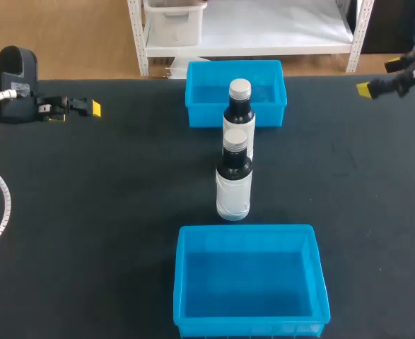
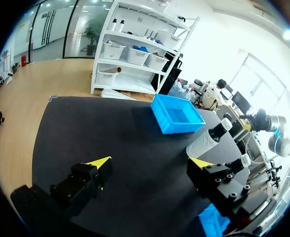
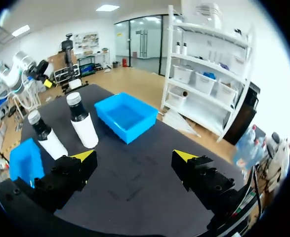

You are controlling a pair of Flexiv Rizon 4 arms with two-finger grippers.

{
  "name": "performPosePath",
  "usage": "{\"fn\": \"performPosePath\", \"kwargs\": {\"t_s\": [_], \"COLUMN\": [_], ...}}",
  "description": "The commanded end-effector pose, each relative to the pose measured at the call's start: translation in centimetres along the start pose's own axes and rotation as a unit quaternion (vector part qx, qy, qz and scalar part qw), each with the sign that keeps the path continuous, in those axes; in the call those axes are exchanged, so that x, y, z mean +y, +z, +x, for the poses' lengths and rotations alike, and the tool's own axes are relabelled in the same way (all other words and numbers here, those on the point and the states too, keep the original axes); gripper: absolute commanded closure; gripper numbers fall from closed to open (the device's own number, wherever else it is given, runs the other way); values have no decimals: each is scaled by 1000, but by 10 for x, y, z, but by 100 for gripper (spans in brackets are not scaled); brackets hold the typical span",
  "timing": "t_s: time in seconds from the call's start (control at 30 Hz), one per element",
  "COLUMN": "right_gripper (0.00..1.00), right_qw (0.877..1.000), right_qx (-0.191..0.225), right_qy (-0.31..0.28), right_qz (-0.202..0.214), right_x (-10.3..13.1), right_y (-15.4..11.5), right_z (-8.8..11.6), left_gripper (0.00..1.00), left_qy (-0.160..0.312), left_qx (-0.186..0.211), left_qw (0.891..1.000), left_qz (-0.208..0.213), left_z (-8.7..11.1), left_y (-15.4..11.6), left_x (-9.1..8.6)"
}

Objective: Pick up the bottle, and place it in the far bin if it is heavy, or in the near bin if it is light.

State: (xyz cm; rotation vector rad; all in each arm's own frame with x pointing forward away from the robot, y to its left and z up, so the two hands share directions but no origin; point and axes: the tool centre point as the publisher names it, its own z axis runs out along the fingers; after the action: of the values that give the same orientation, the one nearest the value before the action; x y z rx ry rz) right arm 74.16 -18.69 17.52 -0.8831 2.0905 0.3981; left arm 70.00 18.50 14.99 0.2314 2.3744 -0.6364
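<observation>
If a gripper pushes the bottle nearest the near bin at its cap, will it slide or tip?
Probably tip: the bottle stands upright, tall and narrow on a small base, so a high push likely topples it. Lying down, its round body would likely roll on the table. Its weight cannot be judged by sight.
</observation>
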Motion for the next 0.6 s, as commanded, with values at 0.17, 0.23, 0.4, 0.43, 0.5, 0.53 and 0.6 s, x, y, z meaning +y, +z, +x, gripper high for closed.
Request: {"fn": "performPosePath", "kwargs": {"t_s": [0.17, 0.23, 0.4, 0.43, 0.5, 0.53, 0.6], "right_gripper": [0, 0, 0, 0, 0, 0, 0], "right_qw": [971, 963, 940, 937, 930, 928, 926], "right_qx": [-23, -24, -15, -14, -24, -26, -29], "right_qy": [-136, -170, -245, -256, -266, -271, -269], "right_qz": [-193, -208, -236, -239, -251, -256, -263], "right_x": [-6, -3, 24, 30, 44, 52, 64], "right_y": [2, 5, 13, 13, 13, 13, 15], "right_z": [4, 4, 1, 1, -1, -2, -3], "left_gripper": [0, 0, 0, 0, 0, 0, 0], "left_qy": [0, 0, 0, 0, 0, 0, 0], "left_qx": [0, 0, 0, 0, 0, 0, 0], "left_qw": [1000, 1000, 1000, 1000, 1000, 1000, 1000], "left_qz": [0, 0, 0, 0, 0, 0, 0], "left_z": [0, 0, 0, 0, 0, 0, 0], "left_y": [0, 0, 0, 0, 0, 0, 0], "left_x": [0, 0, 0, 0, 0, 0, 0]}}
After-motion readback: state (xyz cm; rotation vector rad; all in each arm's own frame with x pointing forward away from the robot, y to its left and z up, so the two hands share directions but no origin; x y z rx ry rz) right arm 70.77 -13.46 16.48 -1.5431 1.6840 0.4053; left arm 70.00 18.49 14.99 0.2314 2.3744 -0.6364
